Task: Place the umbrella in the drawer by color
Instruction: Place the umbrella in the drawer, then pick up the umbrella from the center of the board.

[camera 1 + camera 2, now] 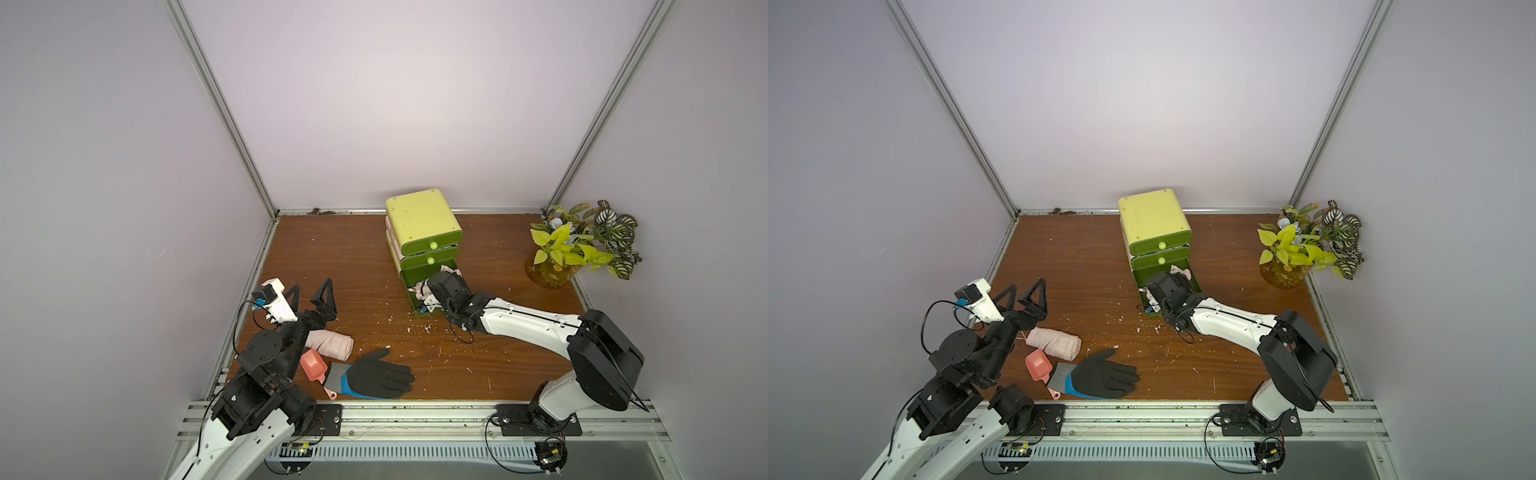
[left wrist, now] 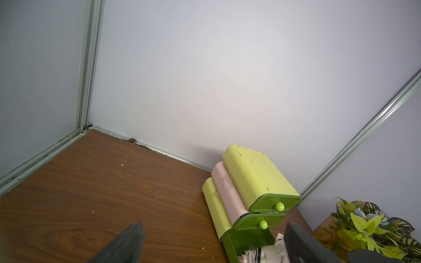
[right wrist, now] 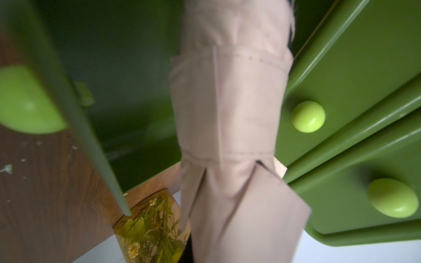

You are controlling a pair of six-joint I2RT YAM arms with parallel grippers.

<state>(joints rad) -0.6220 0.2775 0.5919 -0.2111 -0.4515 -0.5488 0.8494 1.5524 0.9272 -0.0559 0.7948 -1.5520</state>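
Wooden table (image 1: 332, 257) boxed in by pale walls at the back and both sides, with a metal rail along the near edge. There's a wide bare stretch of wood in the back-left area, and more between the two arms.

The drawer unit (image 1: 419, 224) sits against the back wall, its bottom drawer (image 2: 248, 236) pulled out toward the front. The right arm is stretched low across the table from the near right corner, and the right gripper (image 1: 430, 291) is dipped inside that open drawer. Its jaws are narrow, clamped on the pink umbrella (image 3: 227, 113). The umbrella lies in the drawer, with fabric bunched against the closed drawer fronts above.

Over by the left wall the left gripper (image 1: 312, 286) hangs above the wood, jaws spread wide, holding nothing.

Just beside the left arm a second umbrella (image 1: 330, 343) lies rolled on the table. A pink scoop (image 1: 313, 365) touches a black glove (image 1: 378, 376) near the front edge. The potted plant (image 1: 582, 245) fills the back right corner, well apart from the drawer
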